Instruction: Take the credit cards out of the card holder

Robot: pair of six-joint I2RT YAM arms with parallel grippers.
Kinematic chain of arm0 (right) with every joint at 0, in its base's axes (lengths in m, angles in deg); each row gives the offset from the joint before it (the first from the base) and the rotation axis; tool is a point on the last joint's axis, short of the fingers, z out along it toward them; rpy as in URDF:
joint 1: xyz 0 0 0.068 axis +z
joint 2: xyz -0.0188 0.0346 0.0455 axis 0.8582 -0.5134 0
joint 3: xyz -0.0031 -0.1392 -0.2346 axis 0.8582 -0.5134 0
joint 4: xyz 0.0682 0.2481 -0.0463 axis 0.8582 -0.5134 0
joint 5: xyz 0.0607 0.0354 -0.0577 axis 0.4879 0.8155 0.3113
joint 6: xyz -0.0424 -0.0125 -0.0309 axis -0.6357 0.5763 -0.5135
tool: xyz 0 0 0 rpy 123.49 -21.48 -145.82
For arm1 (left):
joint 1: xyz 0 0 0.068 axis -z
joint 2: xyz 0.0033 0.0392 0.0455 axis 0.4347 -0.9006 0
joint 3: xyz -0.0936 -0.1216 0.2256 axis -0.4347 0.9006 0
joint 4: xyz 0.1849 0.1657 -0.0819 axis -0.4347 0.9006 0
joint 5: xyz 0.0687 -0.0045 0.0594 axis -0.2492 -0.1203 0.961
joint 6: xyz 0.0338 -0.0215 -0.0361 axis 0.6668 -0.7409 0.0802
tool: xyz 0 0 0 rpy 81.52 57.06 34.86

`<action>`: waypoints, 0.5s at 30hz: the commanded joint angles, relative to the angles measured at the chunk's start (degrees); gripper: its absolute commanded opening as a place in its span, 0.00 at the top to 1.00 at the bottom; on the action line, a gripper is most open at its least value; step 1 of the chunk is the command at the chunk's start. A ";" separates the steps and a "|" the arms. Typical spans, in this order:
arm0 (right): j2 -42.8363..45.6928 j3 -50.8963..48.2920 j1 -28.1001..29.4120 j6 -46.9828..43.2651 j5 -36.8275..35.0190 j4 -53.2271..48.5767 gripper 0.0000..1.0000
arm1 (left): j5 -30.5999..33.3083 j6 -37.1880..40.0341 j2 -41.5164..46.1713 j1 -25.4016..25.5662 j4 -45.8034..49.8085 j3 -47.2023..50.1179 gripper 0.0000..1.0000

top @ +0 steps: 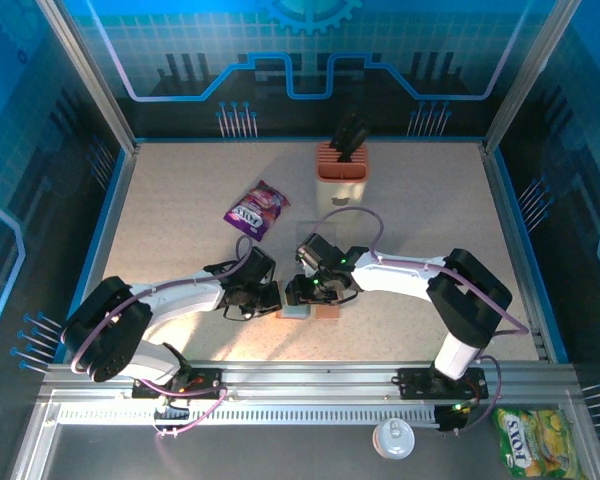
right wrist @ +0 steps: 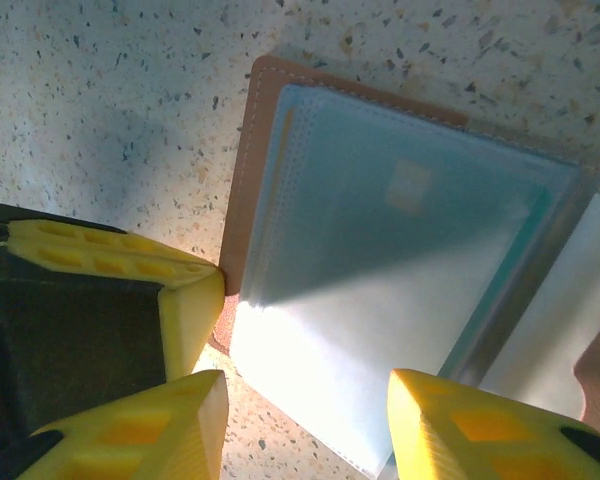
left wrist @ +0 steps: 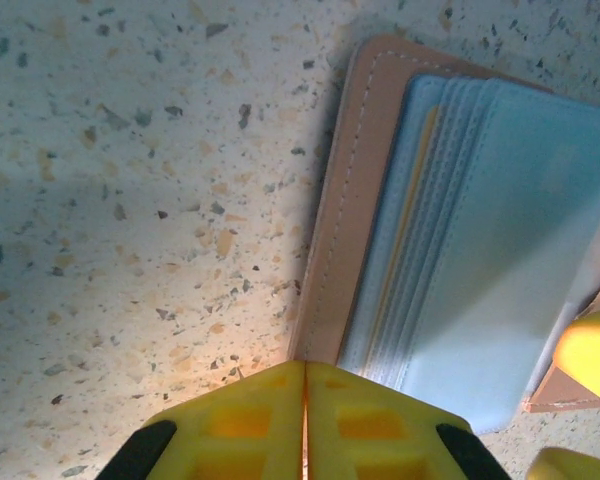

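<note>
The card holder (top: pixel 311 311) lies open near the table's front middle, showing a brown rim (left wrist: pixel 340 220) and grey-blue pockets (right wrist: pixel 380 260). The credit cards stay tucked in those pockets. A tan-orange card edge (left wrist: pixel 412 225) shows between the layers, and a teal card face with a small tan square (right wrist: pixel 410 187) shows through a pocket. My left gripper (left wrist: pixel 305 415) is shut, its tips resting against the holder's brown rim. The same fingers (right wrist: pixel 185 310) touch the rim's left edge in the right wrist view. My right gripper (right wrist: pixel 305 425) is open, its jaws astride the near corner of the pocket page.
A purple snack packet (top: pixel 258 208) lies behind the arms at centre left. A cream-and-orange knife block (top: pixel 341 162) stands at the back. A clear sleeve (top: pixel 325 224) lies between them. Off the table's front are a white lid (top: pixel 393 437) and a yellow packet (top: pixel 531 440).
</note>
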 commanded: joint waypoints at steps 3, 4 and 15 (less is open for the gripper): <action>-1.25 -0.47 -0.87 1.55 0.80 1.37 0.53 | 0.04 0.50 -0.99 -0.23 0.58 0.66 0.90; -1.32 -0.97 -1.00 1.69 0.86 1.86 0.53 | -0.12 0.53 -1.10 -0.28 0.43 0.70 0.90; -0.07 -4.58 -2.23 2.73 1.60 3.74 0.53 | -0.15 0.52 -1.33 -0.24 0.31 0.34 0.90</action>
